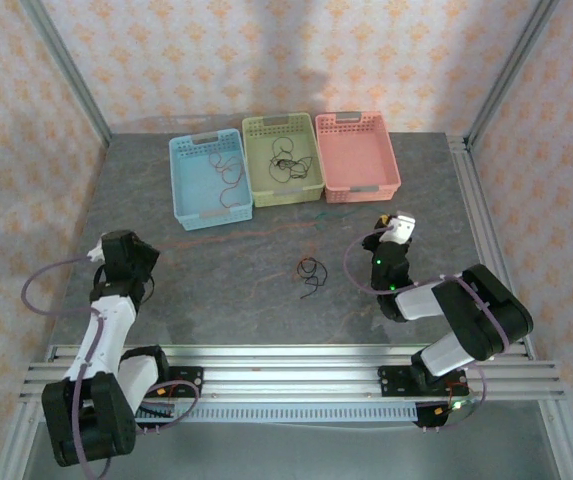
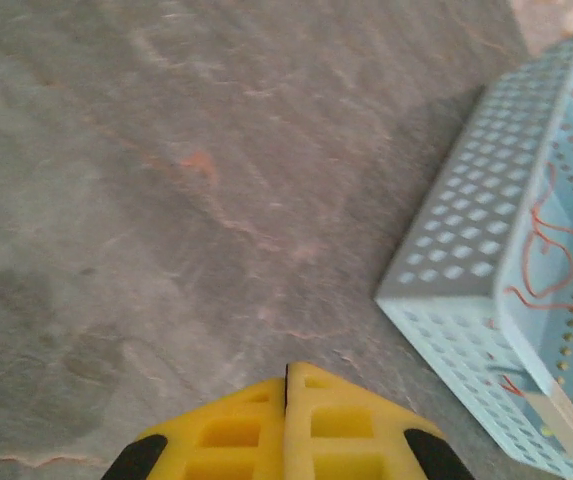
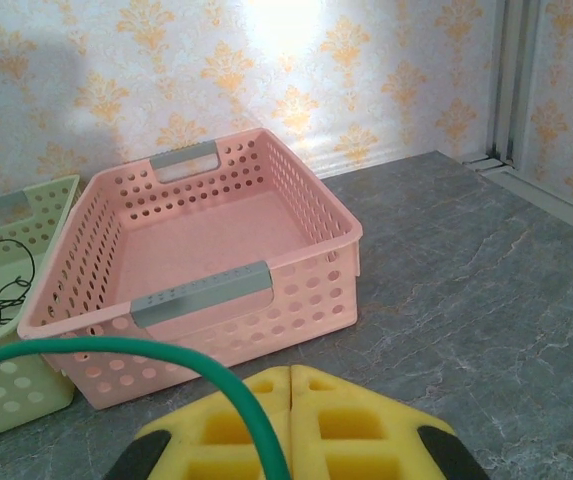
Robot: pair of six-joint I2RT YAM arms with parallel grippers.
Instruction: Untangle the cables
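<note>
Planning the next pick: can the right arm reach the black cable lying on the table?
Probably yes: the black cable lies loose on bare table, near the right gripper, with nothing between them.

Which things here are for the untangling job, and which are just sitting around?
For the job: black cable loose on the table; red-orange cables in the blue basket; black cables in the green basket.
Also for the job: the pink basket, plus the blue and green baskets themselves.
</note>
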